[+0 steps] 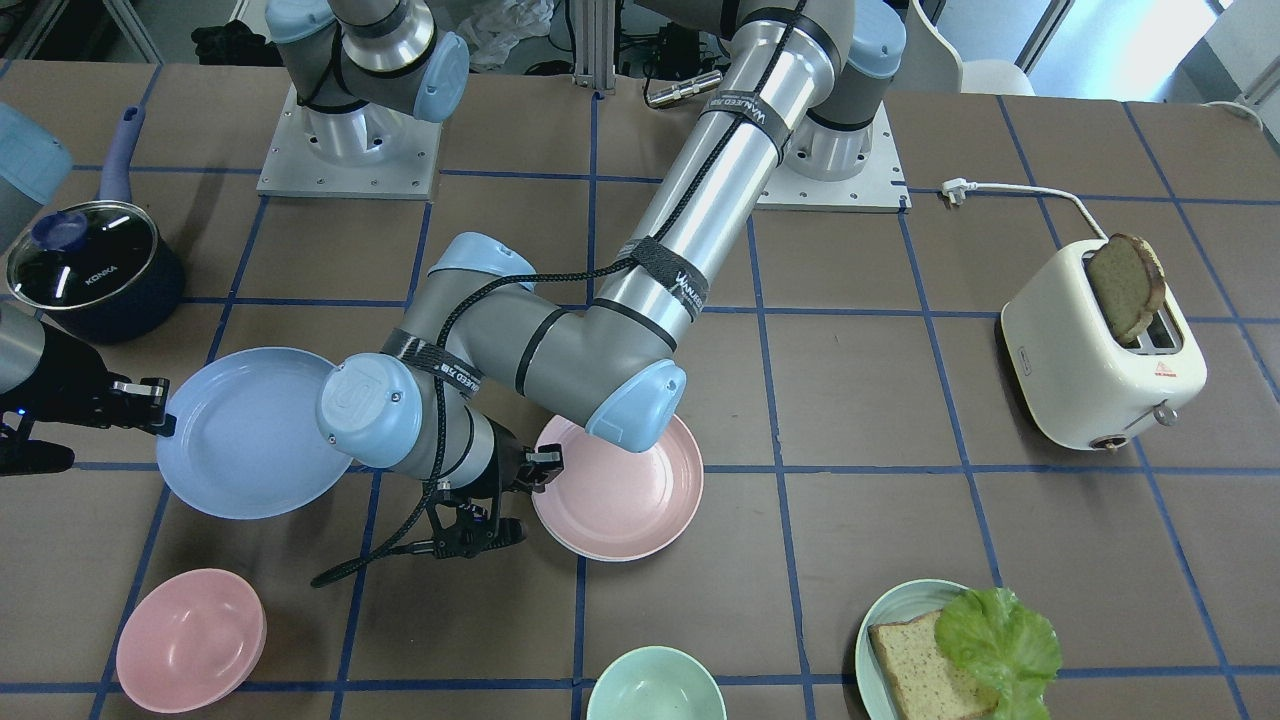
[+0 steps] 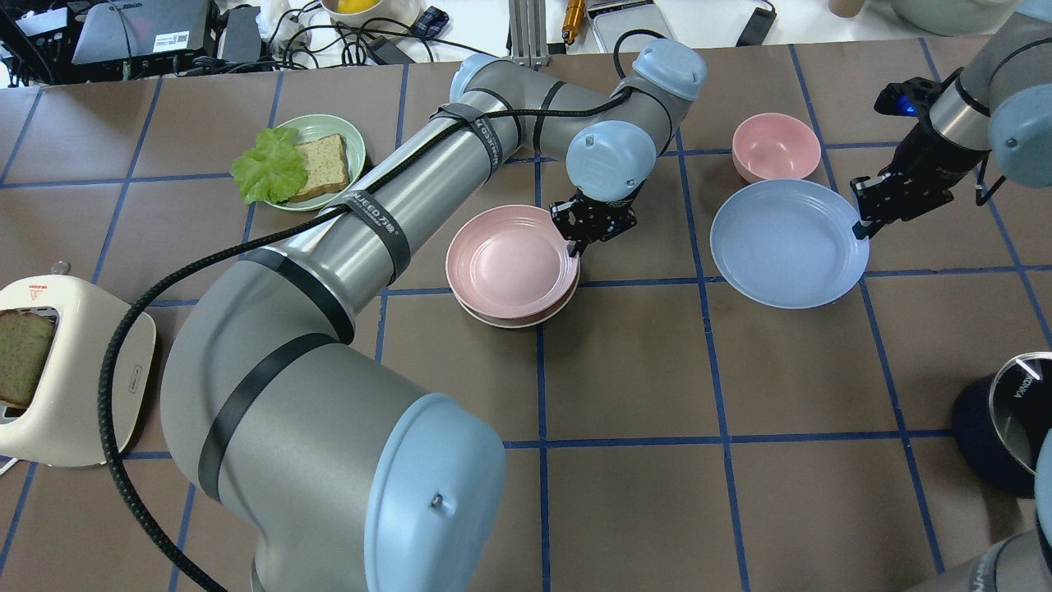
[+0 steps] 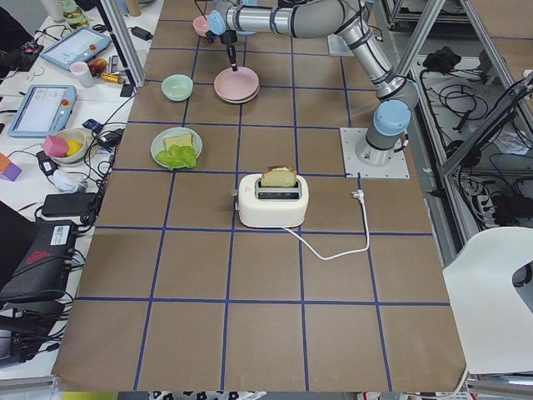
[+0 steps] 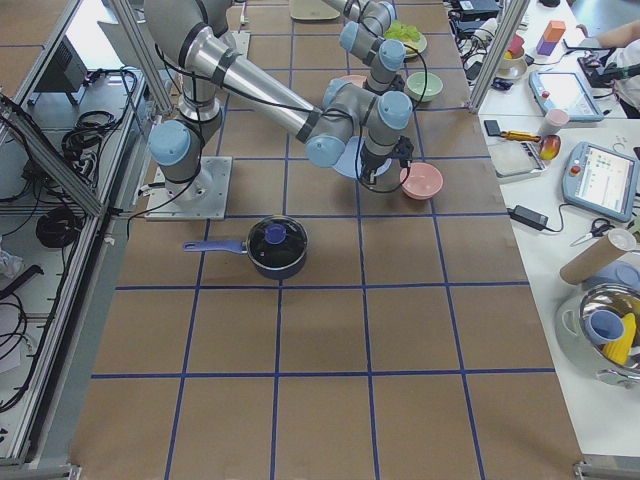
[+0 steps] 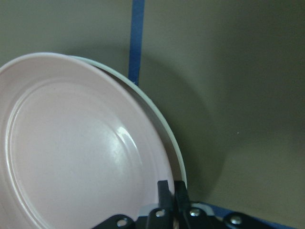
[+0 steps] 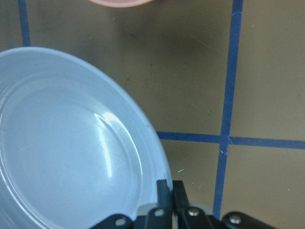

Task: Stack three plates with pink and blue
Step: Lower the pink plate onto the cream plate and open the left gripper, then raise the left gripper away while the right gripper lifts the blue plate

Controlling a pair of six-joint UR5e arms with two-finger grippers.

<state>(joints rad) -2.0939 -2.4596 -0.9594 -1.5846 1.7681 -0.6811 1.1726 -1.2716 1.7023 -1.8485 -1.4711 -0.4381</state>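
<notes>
Left gripper [image 2: 574, 243] is clamped on the rim of the pink plate [image 2: 509, 263], which sits on the cream-white plate [image 2: 516, 322], so 2 are stacked mid-table. Right gripper [image 2: 860, 228] pinches the blue plate [image 2: 785, 245] by its edge, well apart from the stack.

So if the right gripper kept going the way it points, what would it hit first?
The right gripper points down, pinching the blue plate at its rim. Straight on, it would likely meet the table just beneath; the gap is unclear.
</notes>
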